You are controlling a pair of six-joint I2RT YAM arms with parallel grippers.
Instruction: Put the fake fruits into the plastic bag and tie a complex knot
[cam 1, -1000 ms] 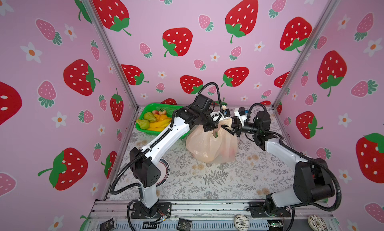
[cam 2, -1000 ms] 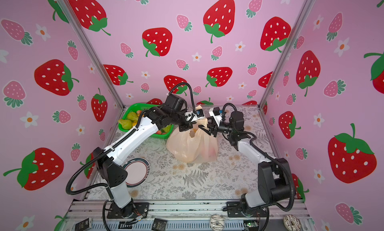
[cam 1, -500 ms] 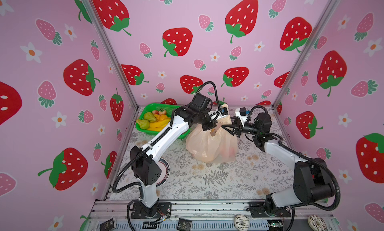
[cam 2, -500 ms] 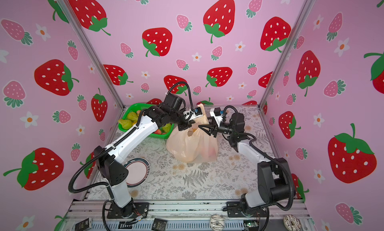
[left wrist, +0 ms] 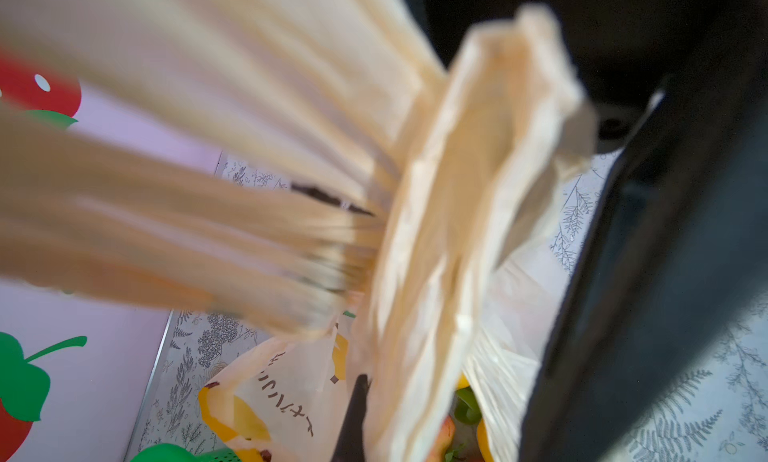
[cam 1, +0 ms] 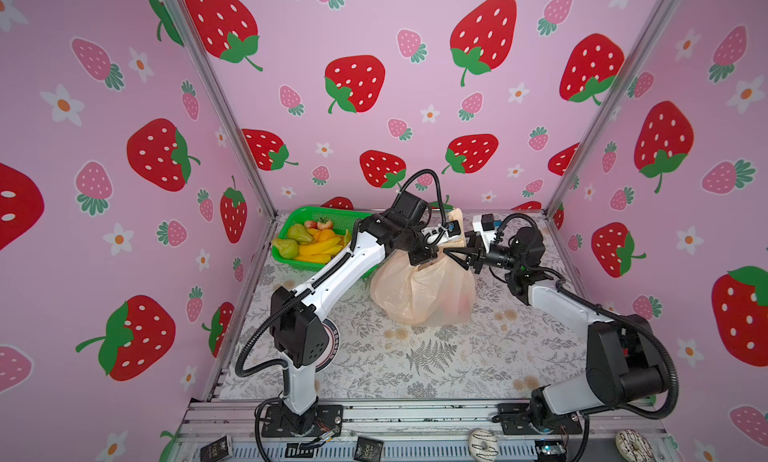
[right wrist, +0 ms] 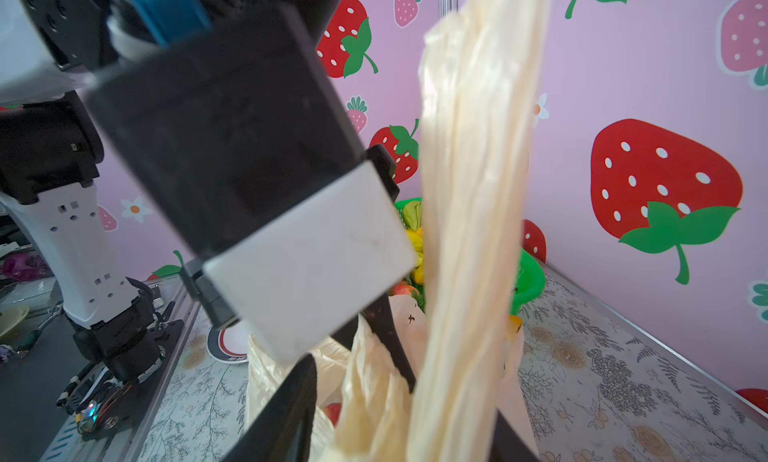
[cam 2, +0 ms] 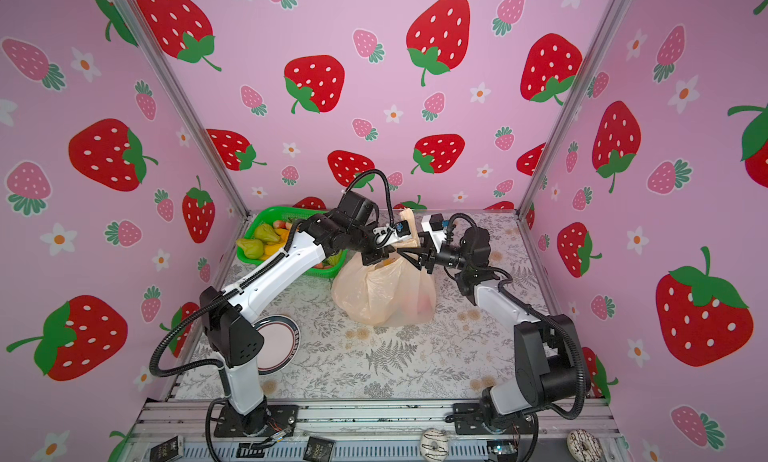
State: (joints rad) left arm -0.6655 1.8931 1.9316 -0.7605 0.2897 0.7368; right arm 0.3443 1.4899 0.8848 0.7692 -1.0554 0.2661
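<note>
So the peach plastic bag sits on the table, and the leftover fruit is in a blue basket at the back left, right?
Not quite. The basket is green, not blue, as both top views show. The rest holds: peach plastic bag on the table, leftover fruit in the basket.

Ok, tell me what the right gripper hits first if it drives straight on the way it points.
The gathered handle of the plastic bag, which stands between the open fingers of the right gripper. Close behind it is probably the left gripper, shut on the bag; depth there is unclear.
</note>
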